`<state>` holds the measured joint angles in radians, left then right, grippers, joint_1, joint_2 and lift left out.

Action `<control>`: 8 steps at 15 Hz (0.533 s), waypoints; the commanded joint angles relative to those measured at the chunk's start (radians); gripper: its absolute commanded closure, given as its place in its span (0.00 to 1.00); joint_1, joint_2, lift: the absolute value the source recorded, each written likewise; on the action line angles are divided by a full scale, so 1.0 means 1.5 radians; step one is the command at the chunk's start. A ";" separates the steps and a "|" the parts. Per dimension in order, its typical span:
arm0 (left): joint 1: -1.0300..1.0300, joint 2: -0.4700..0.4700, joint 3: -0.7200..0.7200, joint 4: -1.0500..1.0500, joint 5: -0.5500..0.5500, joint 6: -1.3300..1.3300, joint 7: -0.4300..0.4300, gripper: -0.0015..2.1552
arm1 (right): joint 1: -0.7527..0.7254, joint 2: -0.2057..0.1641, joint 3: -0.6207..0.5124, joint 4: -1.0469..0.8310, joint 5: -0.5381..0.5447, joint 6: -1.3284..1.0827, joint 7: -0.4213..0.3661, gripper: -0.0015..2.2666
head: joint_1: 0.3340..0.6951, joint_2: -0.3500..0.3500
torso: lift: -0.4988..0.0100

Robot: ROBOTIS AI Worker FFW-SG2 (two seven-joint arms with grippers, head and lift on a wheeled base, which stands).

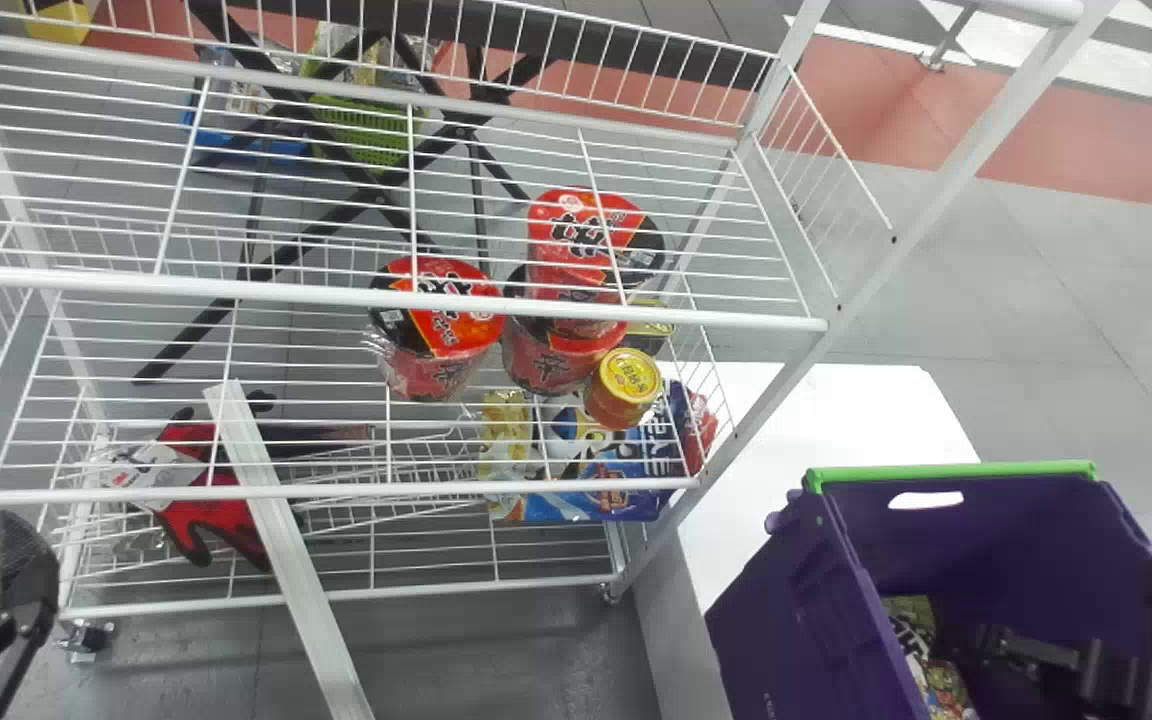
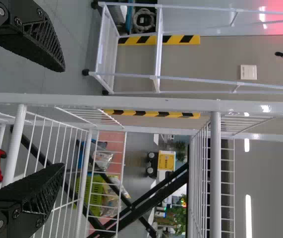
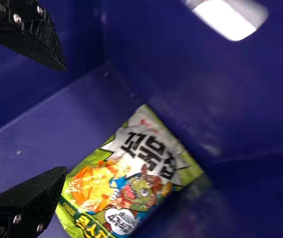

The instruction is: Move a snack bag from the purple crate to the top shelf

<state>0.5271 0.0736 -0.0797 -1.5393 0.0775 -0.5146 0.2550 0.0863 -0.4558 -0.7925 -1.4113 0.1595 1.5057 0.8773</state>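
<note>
Right gripper (image 1: 1031,655) is down inside the purple crate (image 1: 786,610), fingers spread wide, nothing held. In my right wrist view the snack bag (image 3: 131,173) lies on the crate floor with its printed face up to my camera. One fingertip is close to the bag's edge, the other well off it over bare purple plastic. From this angle I can't tell if that near finger touches the bag.

Left gripper (image 1: 26,570) is off at the left side of the rack (image 1: 806,340), also spread wide, holding nothing.

Crate has a green rim and sits on a white surface (image 1: 896,400) to the right of the rack. Top shelf (image 1: 386,295) is white wire; through it I see red noodle cups (image 1: 441,330) on the shelf below, plus a small can with a yellow lid (image 1: 626,385). Red gloves (image 1: 201,500) lie low in the rack, left side.
</note>
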 commanded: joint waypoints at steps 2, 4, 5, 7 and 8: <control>-0.003 0.000 0.004 0.004 0.011 -0.013 -0.001 0.07 | -0.053 -0.015 0.081 0.101 0.052 0.044 -0.008 0.04 | 1.00 0.00 | 0.09; -0.011 0.000 0.006 0.010 0.018 -0.015 -0.007 0.07 | -0.054 -0.014 0.106 0.137 0.065 0.044 -0.020 0.04 | 1.00 0.00 | 0.09; -0.017 0.001 0.005 0.015 0.021 -0.015 -0.010 0.07 | -0.054 -0.012 0.116 0.160 0.076 0.044 -0.027 0.04 | 1.00 0.00 | 0.09; -0.023 0.002 0.005 0.021 0.029 -0.026 -0.015 0.07 | -0.066 -0.012 0.128 0.207 0.110 -0.008 -0.044 0.04 | 1.00 0.00 | 0.09; -0.024 0.002 0.006 0.026 0.031 -0.030 -0.015 0.07 | -0.081 -0.018 0.135 0.242 0.123 -0.053 -0.050 0.04 | 1.00 0.00 | 0.09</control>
<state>0.4940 0.0753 -0.0720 -1.5088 0.1176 -0.5475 0.2331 -0.0091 -0.4754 -0.6068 -1.1138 0.3129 1.4932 0.8090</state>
